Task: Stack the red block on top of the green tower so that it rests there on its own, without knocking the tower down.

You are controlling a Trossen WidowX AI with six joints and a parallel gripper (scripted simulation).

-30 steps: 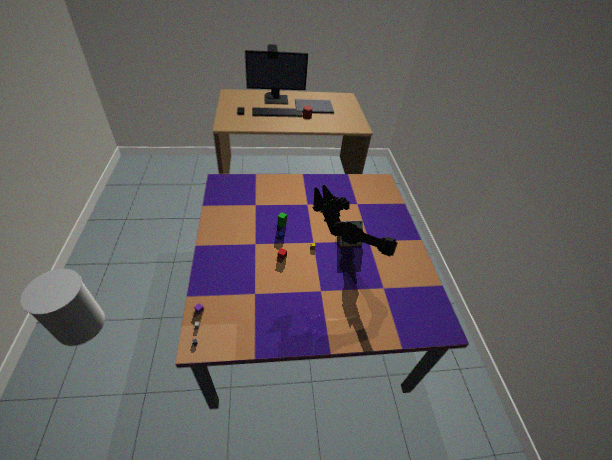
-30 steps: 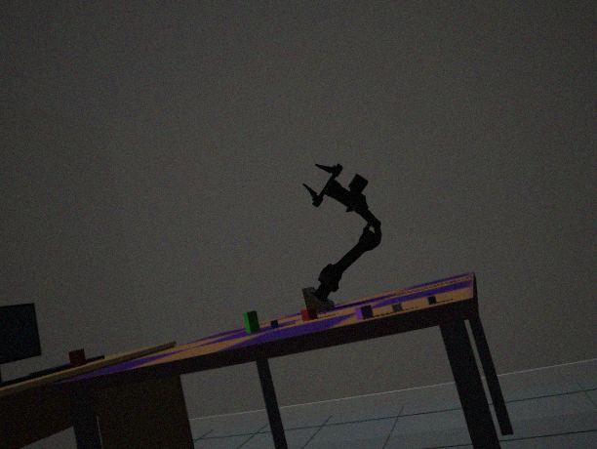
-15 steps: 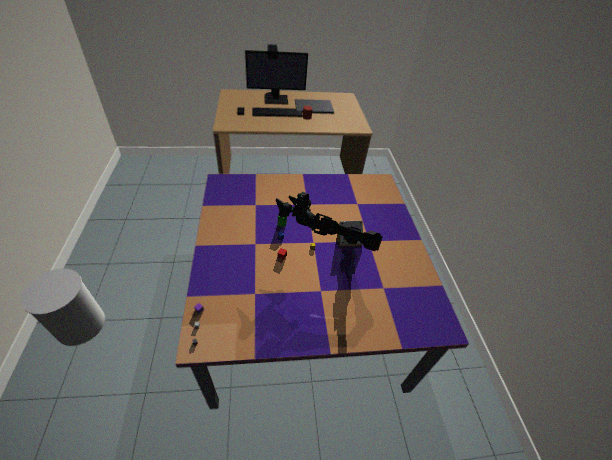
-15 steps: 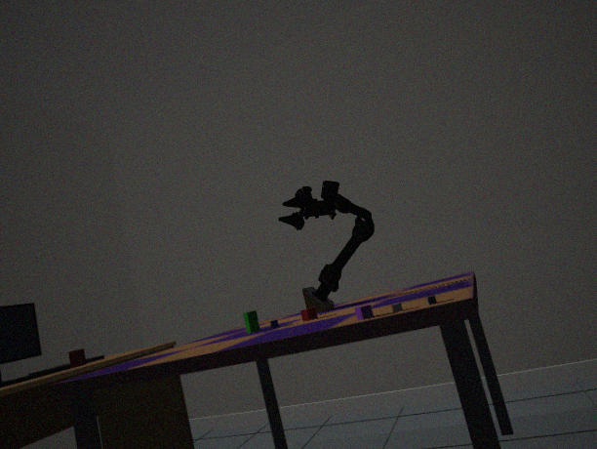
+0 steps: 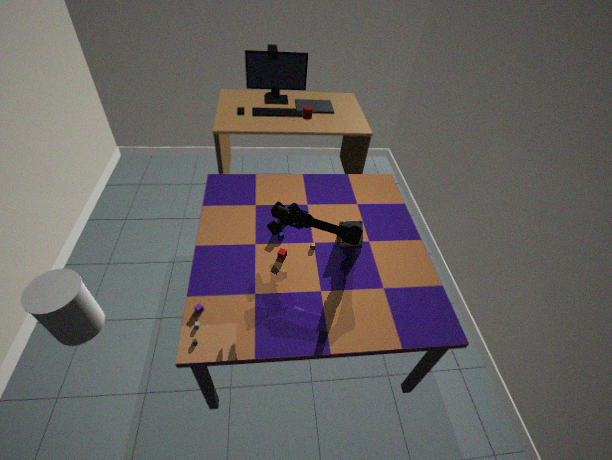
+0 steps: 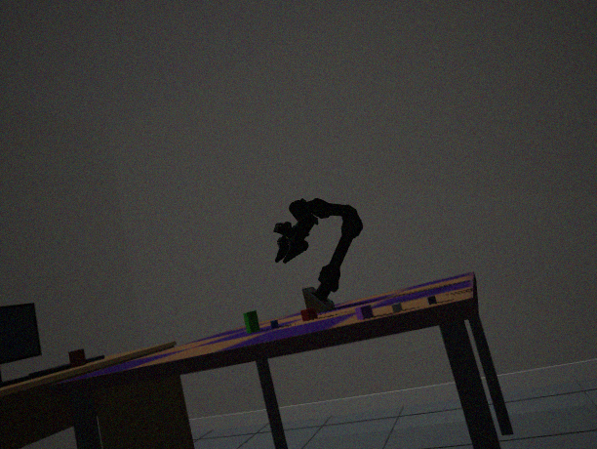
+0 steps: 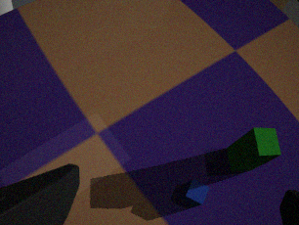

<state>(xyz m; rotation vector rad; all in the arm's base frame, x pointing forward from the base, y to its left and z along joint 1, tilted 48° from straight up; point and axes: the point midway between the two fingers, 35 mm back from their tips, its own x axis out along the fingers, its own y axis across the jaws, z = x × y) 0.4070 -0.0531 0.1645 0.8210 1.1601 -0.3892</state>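
The gripper hangs well above the checkered table, fingers spread wide with nothing between them, pointing down near the green tower. The red block sits on a tan square of the table, near the tower and apart from it. A small blue block lies just beside the tower, between it and the red block.

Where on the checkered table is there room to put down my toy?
Bare squares lie along the table's front right, away from the blocks. It is crowded mid-table: red block, yellow block, and the open pincer above. Purple block sits front left.
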